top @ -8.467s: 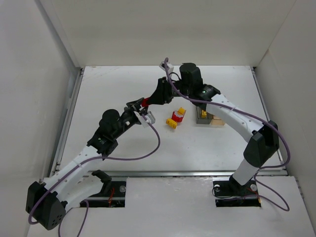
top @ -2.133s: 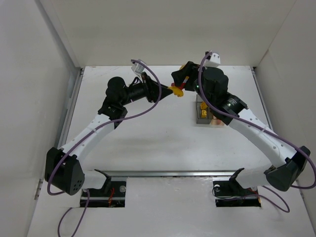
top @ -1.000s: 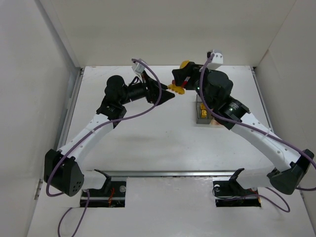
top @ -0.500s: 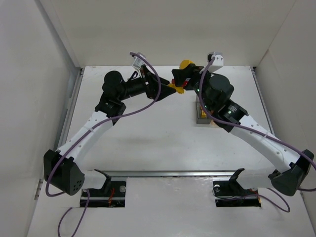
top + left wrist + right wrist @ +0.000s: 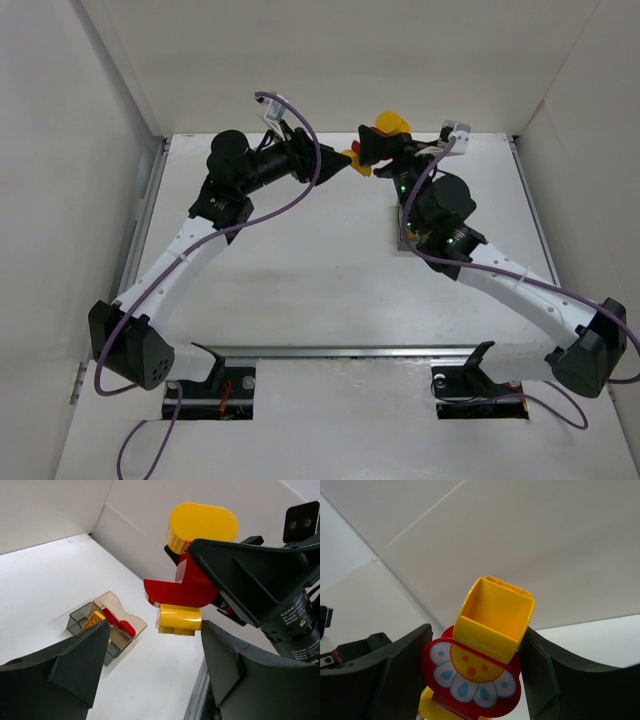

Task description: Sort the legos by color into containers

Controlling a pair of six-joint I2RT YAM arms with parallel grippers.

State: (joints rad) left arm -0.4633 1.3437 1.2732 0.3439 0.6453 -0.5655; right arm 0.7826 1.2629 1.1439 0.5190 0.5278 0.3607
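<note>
Since the frame half a second earlier, the right gripper had carried its load farther toward the back wall, and the left gripper had followed it.

From above, the right gripper was clamped on a clipped-together stack of yellow and red plastic legos, held in the air over the far part of the white table. The left gripper was the nearer free tool, its tips just beside the stack's lower end on the left. Its opening could not be judged there.

At the left wrist, the left gripper stood wide open. The stack lay just beyond the gap. Its long axis ran nearly upright, with the small yellow brick at the bottom pointing down into the gap. Far below sat two boxes side by side, clear grey and tan wooden, each with bricks inside.

At the right wrist, the right gripper pinched the red flower-printed piece, and the hollow yellow brick pointed upward. Freeing the bottom brick would likely need the left jaws to close across that axis.
</note>
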